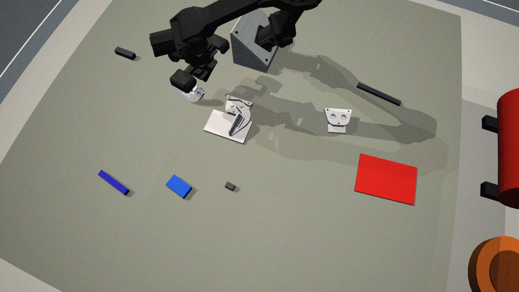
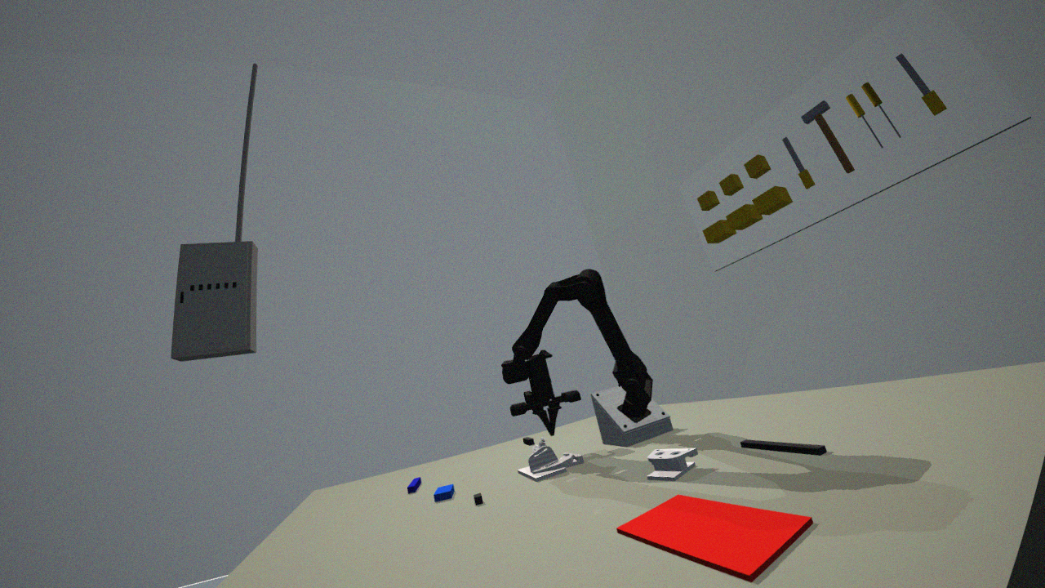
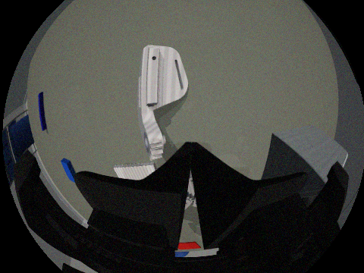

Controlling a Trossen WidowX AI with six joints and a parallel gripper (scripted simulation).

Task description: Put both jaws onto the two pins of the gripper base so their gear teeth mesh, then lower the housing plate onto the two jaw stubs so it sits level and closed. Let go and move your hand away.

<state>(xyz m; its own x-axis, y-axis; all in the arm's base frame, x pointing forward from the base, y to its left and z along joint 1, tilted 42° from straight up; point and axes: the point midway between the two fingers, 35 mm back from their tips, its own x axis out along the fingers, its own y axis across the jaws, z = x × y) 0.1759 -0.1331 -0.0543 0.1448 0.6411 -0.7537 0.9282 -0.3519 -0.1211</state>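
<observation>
My gripper (image 1: 204,74) (image 2: 551,433) (image 3: 190,147) is shut and empty, above the table close to the loose white jaw (image 1: 192,95) (image 3: 167,77). That jaw's gear end points toward my fingers in the wrist view; my gripper partly covers it in the top view. The white gripper base (image 1: 232,99) is right of it, beside a flat ribbed plate (image 1: 215,118) (image 2: 536,475). Another jaw (image 1: 236,125) (image 2: 543,461) lies over this plate, its gear end at the base; whether it sits on a pin is unclear. The two-holed housing plate (image 1: 338,121) (image 2: 670,454) rests on a small stand farther right.
A red sheet (image 1: 386,179) (image 2: 716,535), a blue block (image 1: 178,185) (image 2: 444,492), a dark blue bar (image 1: 112,181) (image 2: 414,484) and a small dark block (image 1: 229,185) lie toward the front. A black bar (image 1: 379,94) (image 2: 783,447) lies right of my grey wedge mount (image 1: 250,36).
</observation>
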